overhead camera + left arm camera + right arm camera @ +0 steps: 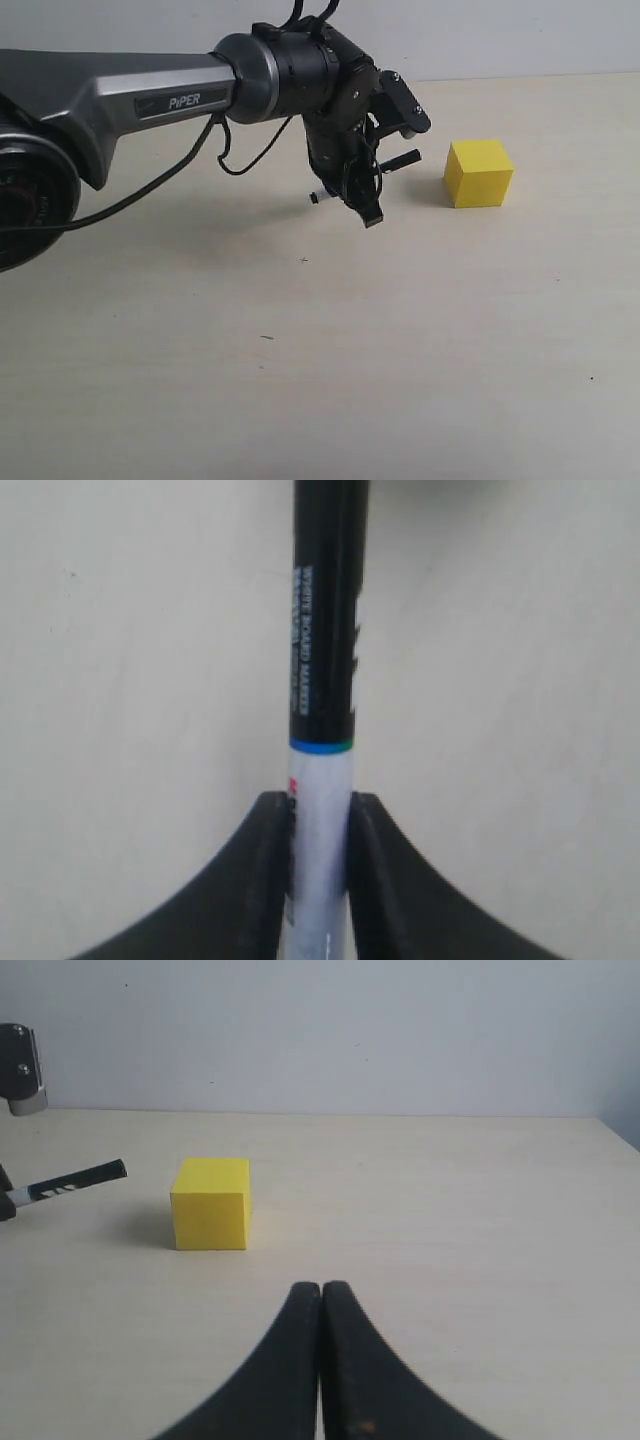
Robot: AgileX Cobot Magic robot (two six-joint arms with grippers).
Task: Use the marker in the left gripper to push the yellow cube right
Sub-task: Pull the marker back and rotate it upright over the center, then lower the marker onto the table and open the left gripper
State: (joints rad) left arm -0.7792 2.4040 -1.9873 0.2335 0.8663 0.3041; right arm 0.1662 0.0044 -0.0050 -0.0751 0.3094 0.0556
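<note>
The push is already over, as I judge it. In the exterior view the yellow cube [479, 173] sits on the table [400, 350] in the upper right of the frame. The marker [404, 159] points its black end at the cube's left face, near it but with a clear gap. The left gripper [360, 188], at upper centre, pinches the white barrel, its jaws clamped on either side of it in the left wrist view. The right gripper [320, 1295] has its jaws pressed together on nothing, apart from the cube. The tip seems to ride about level with the cube's top edge. Then I would carry the marker back left, away from the cube, and set it down.
</note>
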